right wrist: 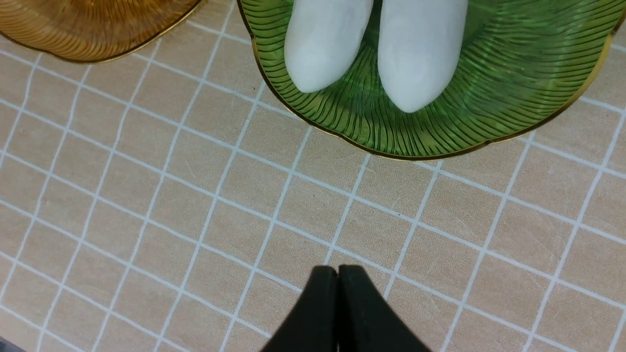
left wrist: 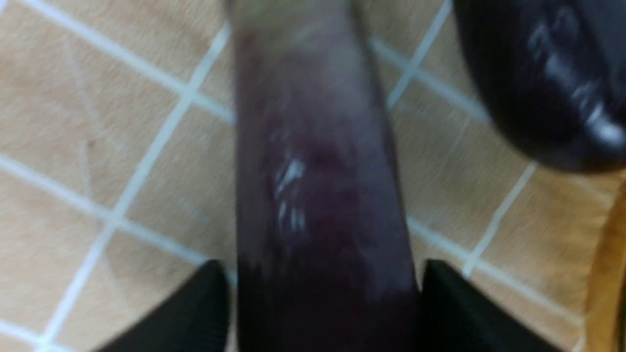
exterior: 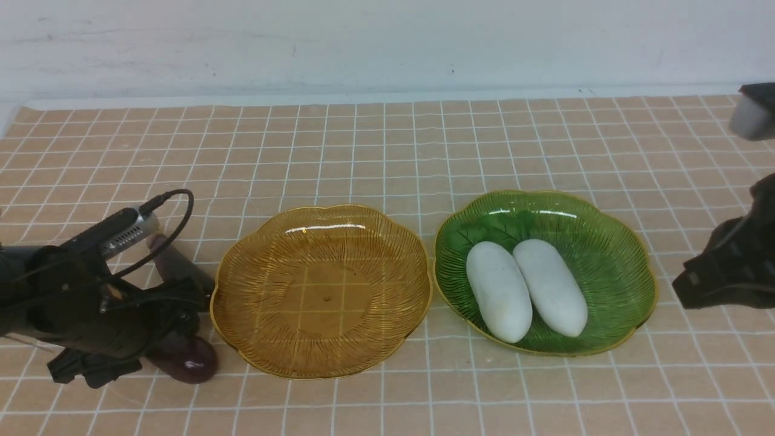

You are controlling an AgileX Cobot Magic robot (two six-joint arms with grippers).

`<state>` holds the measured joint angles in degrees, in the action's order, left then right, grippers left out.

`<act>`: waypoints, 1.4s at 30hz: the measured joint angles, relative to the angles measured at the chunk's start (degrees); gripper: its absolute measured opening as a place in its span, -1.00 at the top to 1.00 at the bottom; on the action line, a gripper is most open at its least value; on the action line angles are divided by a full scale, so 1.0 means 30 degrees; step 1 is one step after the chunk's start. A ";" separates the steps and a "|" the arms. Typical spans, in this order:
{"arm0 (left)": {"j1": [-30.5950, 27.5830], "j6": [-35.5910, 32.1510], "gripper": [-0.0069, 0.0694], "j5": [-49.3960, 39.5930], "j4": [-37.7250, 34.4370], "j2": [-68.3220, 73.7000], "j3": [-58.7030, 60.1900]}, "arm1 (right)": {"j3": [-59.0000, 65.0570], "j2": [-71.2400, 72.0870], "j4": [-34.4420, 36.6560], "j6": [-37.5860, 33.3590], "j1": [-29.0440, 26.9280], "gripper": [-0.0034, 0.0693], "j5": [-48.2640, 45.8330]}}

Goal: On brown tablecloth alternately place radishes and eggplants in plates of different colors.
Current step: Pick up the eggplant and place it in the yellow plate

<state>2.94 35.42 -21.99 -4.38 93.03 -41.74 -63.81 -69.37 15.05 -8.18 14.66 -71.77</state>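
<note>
Jaws of the left gripper [left wrist: 320,266] straddle one eggplant [left wrist: 318,171], low left in the front view, grip unclear; right gripper [right wrist: 337,293] pressed shut, empty. Both radishes [exterior: 499,290] lie in the green plate [exterior: 629,254]; neither eggplant has reached the yellow plate [exterior: 321,290].

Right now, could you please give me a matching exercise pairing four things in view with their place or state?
Things:
1. radishes
2. amber plate
3. left end effector
4. right end effector

Place or state:
A. empty
B. shut, above bare tablecloth
C. lying in the green plate
D. astride an eggplant

Pairs: 1-C, 2-A, 3-D, 4-B
</note>
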 joint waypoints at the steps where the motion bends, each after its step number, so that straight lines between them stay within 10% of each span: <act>1: 0.0000 -0.0103 -0.29 -0.0588 0.0244 -0.0048 -0.0205 | 0.0000 0.0000 0.0000 0.0000 0.0000 0.95 0.0000; 5: 0.0041 -0.0963 0.05 -0.4466 0.1460 -0.1189 -0.2211 | 0.0000 0.0000 0.0000 -0.0064 0.0000 0.95 0.0000; 15: 0.4073 -0.3882 0.06 -0.5604 -0.1573 -0.0280 -0.6867 | 0.0000 0.0000 0.0024 -0.0149 0.0000 0.95 0.0000; 28: 0.4434 -0.3548 -0.47 -0.5191 -0.2394 0.3444 -0.9342 | 0.0000 0.0000 0.0030 -0.0372 0.0000 0.95 0.0017; 33: 0.3471 -0.3594 -0.78 -0.6615 -0.0935 0.3444 -1.0702 | 0.0000 0.0000 0.0014 -0.0387 0.0000 0.95 0.0017; 42: -0.1218 -0.1242 -0.77 -0.6981 0.1563 0.4256 -1.1045 | 0.0000 0.0000 0.0014 -0.0428 0.0000 0.95 0.0017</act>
<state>-0.72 31.70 -42.93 0.31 105.80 -74.87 -63.81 -69.37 15.09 -9.47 14.66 -71.72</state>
